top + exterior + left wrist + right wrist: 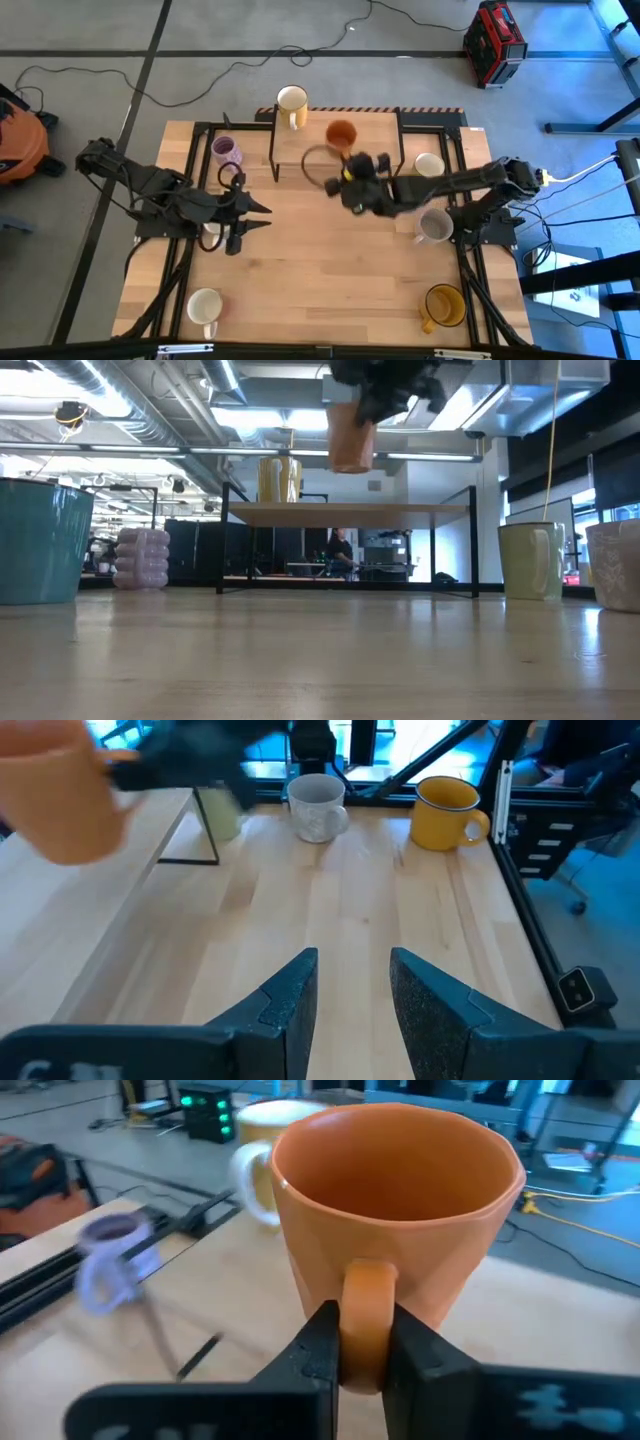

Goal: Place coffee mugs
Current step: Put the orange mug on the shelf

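Fingers of my right gripper (363,1348) are pinched on the handle of the orange mug (400,1210), one dark pad on each side of the loop. I hold the mug upright and clear of the table (320,260), high above the raised shelf (345,512) as the low view shows it; from above it hangs over that shelf at the back of the table, its open mouth facing up.

A yellow mug (291,101) stands on the shelf just beyond the orange one. The lilac mug (226,151) stands on the table beside the shelf on my left side. On my right side a pale green mug (429,164) stands near the back, the grey-beige mug (436,226) stands close beside my right arm, and the amber-yellow mug (444,305) sits near the front corner. A cream-white mug (204,306) stands near the front on the left.

My left gripper (255,218) waits high over the left-middle of the table, its fingers (290,1005) a small way apart with nothing between them, pointing across toward the grey-beige and amber-yellow mugs.
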Available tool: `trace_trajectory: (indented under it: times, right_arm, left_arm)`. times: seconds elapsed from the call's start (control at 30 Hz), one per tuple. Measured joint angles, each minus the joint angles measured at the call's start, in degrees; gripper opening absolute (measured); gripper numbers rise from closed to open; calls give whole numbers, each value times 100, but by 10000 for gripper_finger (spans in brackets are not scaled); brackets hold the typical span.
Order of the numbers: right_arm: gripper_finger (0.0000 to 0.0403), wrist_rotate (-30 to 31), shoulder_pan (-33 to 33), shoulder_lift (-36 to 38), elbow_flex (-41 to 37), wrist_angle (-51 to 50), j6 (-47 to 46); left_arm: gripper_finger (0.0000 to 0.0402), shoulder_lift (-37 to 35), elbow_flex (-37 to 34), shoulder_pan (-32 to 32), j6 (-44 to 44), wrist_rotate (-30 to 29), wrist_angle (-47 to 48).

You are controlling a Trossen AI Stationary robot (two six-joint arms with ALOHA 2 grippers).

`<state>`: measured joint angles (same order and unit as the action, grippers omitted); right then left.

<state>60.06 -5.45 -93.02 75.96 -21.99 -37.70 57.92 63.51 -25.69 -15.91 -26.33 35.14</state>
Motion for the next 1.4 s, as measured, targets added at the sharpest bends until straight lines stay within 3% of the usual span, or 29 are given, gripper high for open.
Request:
trace_trajectory:
  times: [0.17, 0.37, 0.9, 1.4]
  right_arm:
    - [26, -432, 738, -72, 4, 603, 802]
    - [26, -1172, 1334, -380, -8, 993, 1001]
    - [26, -1496, 1800, -836, -4, 2278, 1046]
    - [26, -1907, 2048, -1076, -5, 2469, 972]
  left_arm:
    - [121, 23, 0, 0, -2, -111, -2]
    - [121, 23, 0, 2, -35, -303, -13]
    - [121, 23, 0, 7, -14, -520, -139]
    - [121, 24, 0, 7, -3, -621, -177]
